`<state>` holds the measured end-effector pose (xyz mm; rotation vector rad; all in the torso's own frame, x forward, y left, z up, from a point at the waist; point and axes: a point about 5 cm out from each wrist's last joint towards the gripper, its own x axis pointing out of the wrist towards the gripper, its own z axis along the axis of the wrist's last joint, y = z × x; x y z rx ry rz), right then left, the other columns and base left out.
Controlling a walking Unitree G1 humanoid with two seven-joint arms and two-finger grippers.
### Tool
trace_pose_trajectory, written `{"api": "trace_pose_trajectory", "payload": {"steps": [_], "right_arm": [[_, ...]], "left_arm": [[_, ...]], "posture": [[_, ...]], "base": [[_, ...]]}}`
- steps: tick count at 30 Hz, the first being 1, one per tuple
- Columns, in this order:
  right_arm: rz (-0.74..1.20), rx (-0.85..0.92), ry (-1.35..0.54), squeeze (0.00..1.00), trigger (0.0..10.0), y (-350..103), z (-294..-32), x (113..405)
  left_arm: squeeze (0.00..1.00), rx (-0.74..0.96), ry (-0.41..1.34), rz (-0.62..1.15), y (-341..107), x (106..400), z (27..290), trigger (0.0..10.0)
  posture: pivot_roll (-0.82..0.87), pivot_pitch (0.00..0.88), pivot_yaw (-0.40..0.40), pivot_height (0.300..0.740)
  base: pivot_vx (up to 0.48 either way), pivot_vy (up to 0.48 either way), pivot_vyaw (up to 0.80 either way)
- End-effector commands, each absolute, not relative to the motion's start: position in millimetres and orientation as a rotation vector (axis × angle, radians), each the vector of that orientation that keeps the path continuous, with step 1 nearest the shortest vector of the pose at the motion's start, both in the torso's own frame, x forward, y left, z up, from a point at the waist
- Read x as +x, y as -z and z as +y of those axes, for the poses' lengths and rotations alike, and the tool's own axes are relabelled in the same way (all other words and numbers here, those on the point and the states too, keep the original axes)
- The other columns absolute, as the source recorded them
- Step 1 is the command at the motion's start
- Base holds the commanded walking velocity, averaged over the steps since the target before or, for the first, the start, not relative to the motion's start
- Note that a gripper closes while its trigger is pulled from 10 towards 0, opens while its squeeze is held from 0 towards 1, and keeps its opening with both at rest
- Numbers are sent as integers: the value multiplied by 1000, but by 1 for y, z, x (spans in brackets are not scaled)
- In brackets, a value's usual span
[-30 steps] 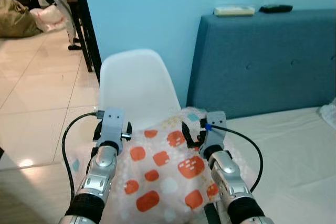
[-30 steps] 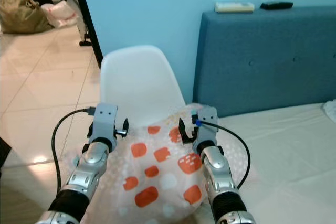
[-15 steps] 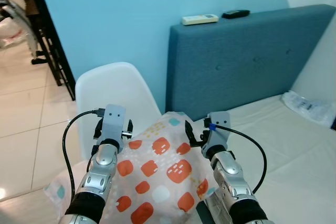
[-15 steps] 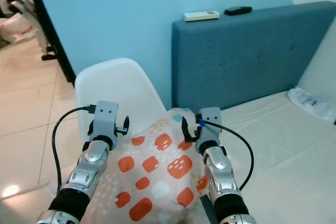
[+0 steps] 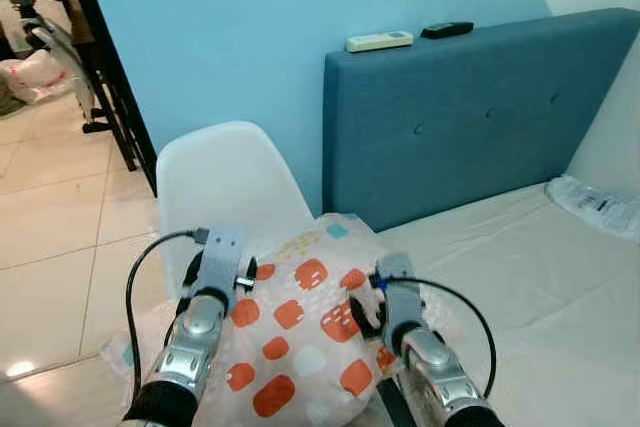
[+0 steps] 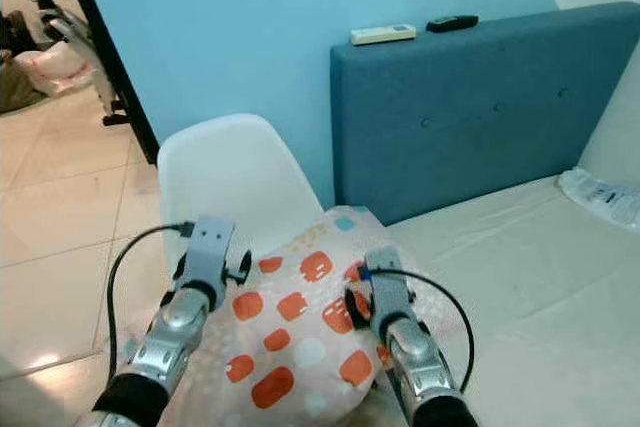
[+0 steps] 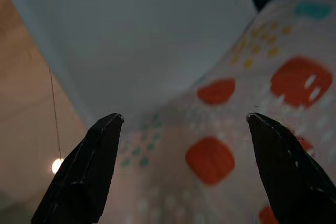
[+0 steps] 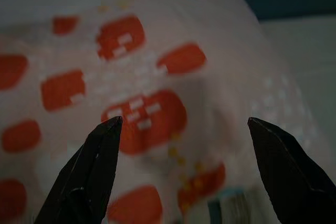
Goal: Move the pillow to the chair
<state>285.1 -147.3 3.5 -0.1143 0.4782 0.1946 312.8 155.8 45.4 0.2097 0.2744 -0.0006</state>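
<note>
While spread wide, both end effectors (image 7: 181,166) (image 8: 181,166) flank the pillow (image 5: 300,332).

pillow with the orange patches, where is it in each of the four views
Left eye view: pillow low centre, between both arms.
Right eye view: low centre.
Left wrist view: beyond the open left claw, right side.
Right wrist view: across the frame.
Shared landmark: white chair, also.
</note>
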Motion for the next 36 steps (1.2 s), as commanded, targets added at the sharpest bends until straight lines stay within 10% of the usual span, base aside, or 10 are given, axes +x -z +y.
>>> {"api": "trace_pose_trajectory", "payload": {"steps": [1,12,36], "right_arm": [[495,-106,-191,0,10000,-1,-146,283],[442,-99,-168,0,10000,-10,-150,289],[426,-51,-236,0,10000,-21,-141,295]], "left_arm": [[0,213,-2,301,-39,310,161,10000],[0,197,8,282,-42,312,157,10000],[0,176,2,241,-46,315,153,10000]], "posture": [[-48,46,2,740],[-59,53,4,740],[-56,43,-27,740]], "base": [[0,0,0],[0,0,0],[0,0,-800]]}}
